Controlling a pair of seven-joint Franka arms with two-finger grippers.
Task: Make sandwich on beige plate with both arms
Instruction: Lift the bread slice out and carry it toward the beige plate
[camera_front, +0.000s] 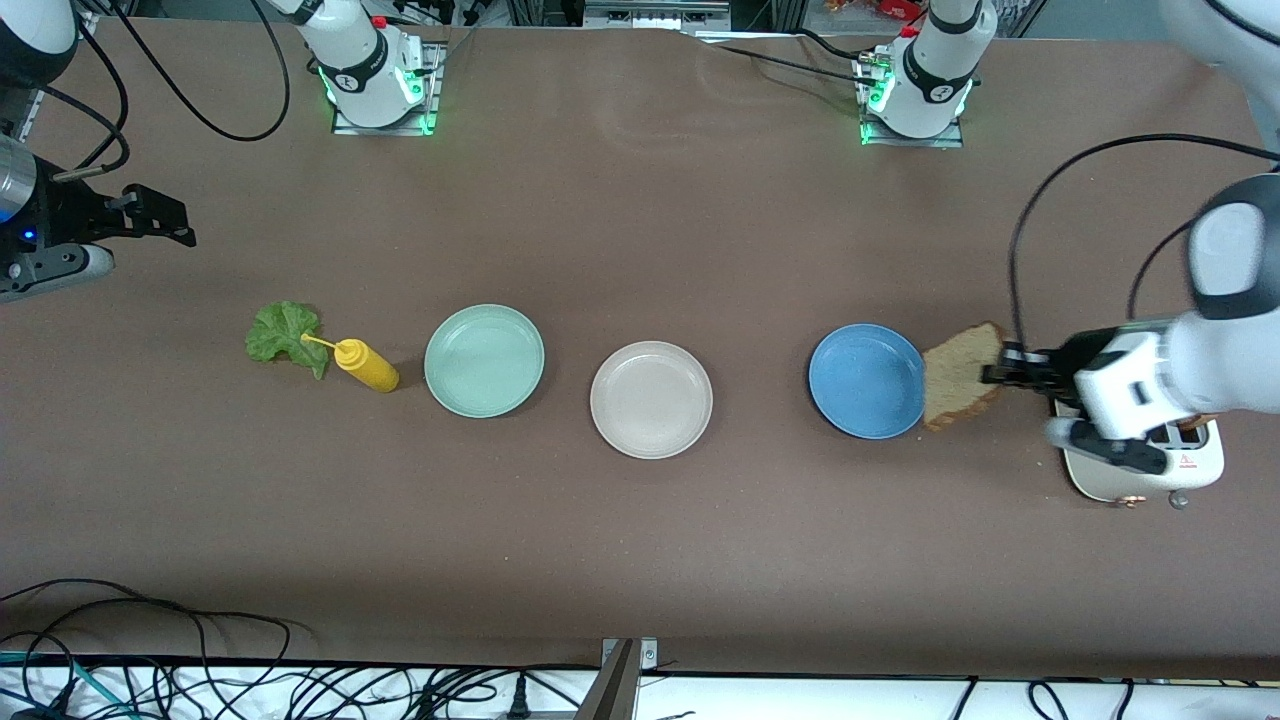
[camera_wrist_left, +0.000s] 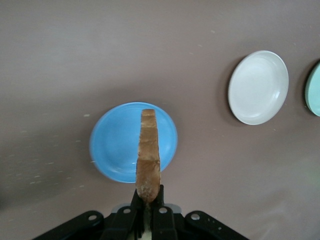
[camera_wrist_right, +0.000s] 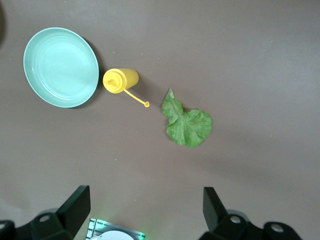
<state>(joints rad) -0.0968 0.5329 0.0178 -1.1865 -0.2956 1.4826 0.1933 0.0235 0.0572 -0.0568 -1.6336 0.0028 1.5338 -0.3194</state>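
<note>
Three plates, beige plate included, hold nothing; toaster holds bread.

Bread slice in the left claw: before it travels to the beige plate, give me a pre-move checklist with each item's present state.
1. Left claw shut on the bread slice: ok.
2. Slice lifted off the table, over the blue plate's edge: ok.
3. Beige plate bare and ready: ok.
4. Right claw open, waiting near its end of the table, out of the path: ok.
5. Lettuce leaf reachable beside the yellow bottle: ok.
6. Second slice in the toaster: ok.
</note>
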